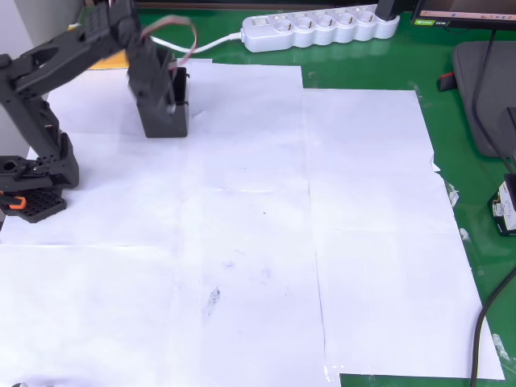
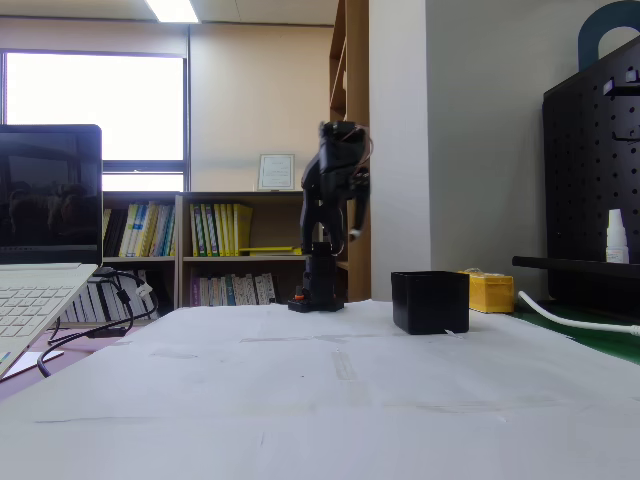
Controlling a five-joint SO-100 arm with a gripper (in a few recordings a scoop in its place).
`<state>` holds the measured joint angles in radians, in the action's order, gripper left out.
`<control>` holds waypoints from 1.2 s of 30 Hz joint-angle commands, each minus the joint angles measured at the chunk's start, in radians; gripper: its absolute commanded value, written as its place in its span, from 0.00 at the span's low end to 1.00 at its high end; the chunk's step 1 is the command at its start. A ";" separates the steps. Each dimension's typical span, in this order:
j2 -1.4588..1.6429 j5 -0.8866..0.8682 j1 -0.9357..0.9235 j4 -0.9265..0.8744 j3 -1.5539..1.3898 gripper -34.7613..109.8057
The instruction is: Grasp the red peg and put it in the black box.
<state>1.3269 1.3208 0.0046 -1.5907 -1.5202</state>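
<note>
From overhead, my gripper (image 1: 173,101) hangs over the black box (image 1: 165,125) at ten o'clock on the white paper (image 1: 322,242); I cannot tell how far my fingers are parted or whether they hold anything. In the fixed view the black box (image 2: 430,301) stands beside the yellow block (image 2: 490,292). The paper lies bare from centre toward five o'clock; a power strip (image 1: 318,28) lines the twelve o'clock edge.

One black box (image 2: 430,301), one yellow block (image 2: 491,292), seemingly no more.
</note>
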 commanded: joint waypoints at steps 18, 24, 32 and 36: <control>-0.910 0.198 -0.037 0.318 1.181 0.24; -1.124 0.207 -0.018 0.278 1.308 0.24; -1.356 0.206 -0.035 0.328 1.528 0.24; -1.428 0.184 -0.031 0.334 1.578 0.24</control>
<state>-0.0383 1.4987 -0.0092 -1.2655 -0.0230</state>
